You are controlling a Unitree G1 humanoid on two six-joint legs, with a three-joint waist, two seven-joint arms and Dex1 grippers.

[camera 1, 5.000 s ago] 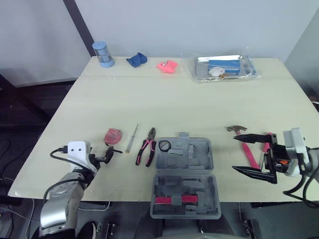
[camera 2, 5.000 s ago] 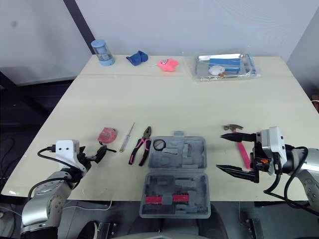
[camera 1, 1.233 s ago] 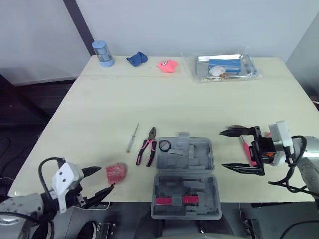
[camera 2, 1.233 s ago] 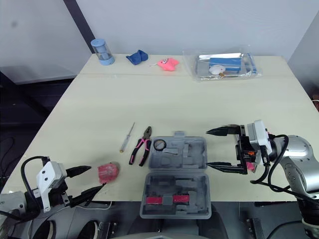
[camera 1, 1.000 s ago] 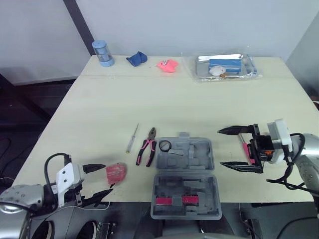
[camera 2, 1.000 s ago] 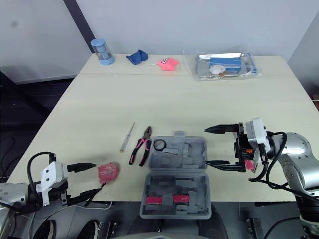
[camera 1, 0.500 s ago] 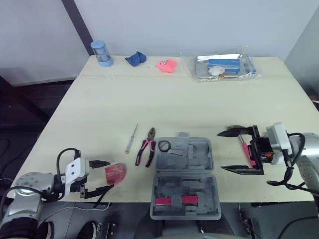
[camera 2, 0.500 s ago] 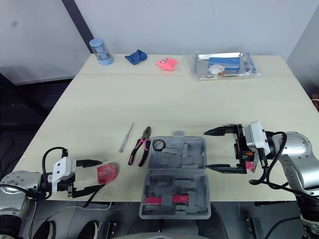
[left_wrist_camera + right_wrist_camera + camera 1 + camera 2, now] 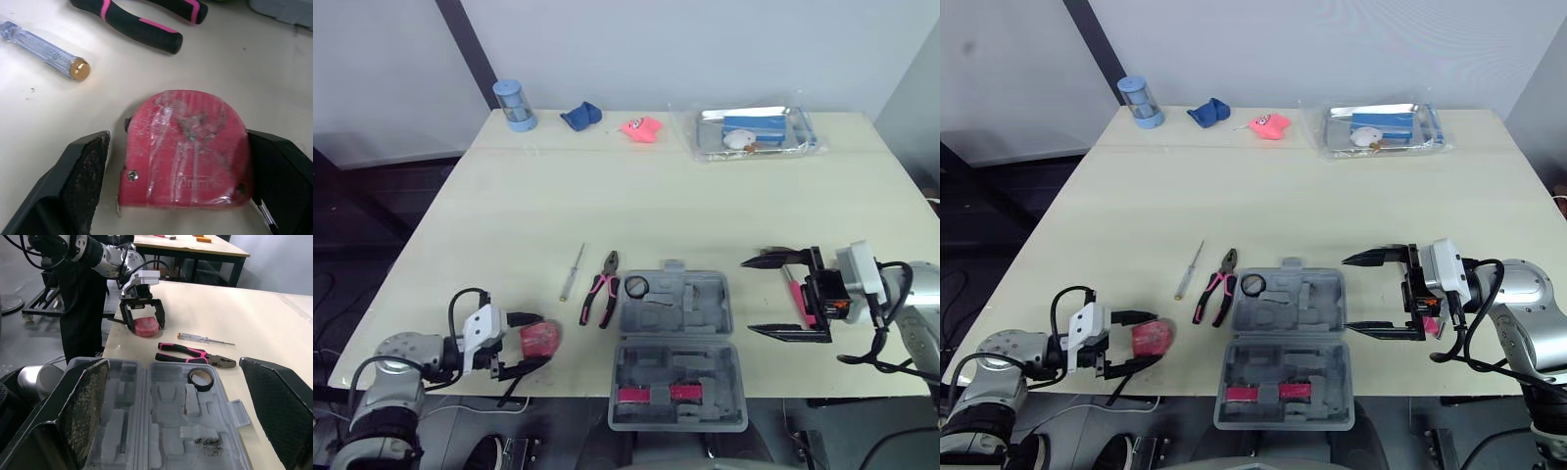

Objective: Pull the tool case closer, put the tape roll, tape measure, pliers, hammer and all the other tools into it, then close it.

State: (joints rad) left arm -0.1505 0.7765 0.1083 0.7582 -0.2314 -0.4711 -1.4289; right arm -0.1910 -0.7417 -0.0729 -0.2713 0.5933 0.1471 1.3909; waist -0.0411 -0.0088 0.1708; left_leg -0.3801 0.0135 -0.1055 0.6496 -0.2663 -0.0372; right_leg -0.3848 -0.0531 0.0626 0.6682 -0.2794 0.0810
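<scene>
The open grey tool case (image 9: pixel 675 343) lies at the table's near edge, and the black tape roll (image 9: pixel 636 287) rests in its far left corner. Left of the case lie the pink-handled pliers (image 9: pixel 601 297) and a clear screwdriver (image 9: pixel 573 271). The red tape measure (image 9: pixel 188 152) sits near the front edge between the fingers (image 9: pixel 85 181) of my left gripper (image 9: pixel 533 340), which is open and straddles it. My right gripper (image 9: pixel 747 296) hangs open just right of the case. Behind it lies the pink-handled hammer (image 9: pixel 795 299), partly hidden.
Along the far edge stand a blue cylinder (image 9: pixel 514 105), a blue cloth (image 9: pixel 579 117), a pink object (image 9: pixel 642 128) and a clear plastic tray (image 9: pixel 754 132). The tape measure and case lie close to the table's front edge (image 9: pixel 558 384).
The tape measure was dragged from beside the screwdriver to the front edge earlier. In the last second my left gripper slid forward around it. The right gripper has barely moved.
</scene>
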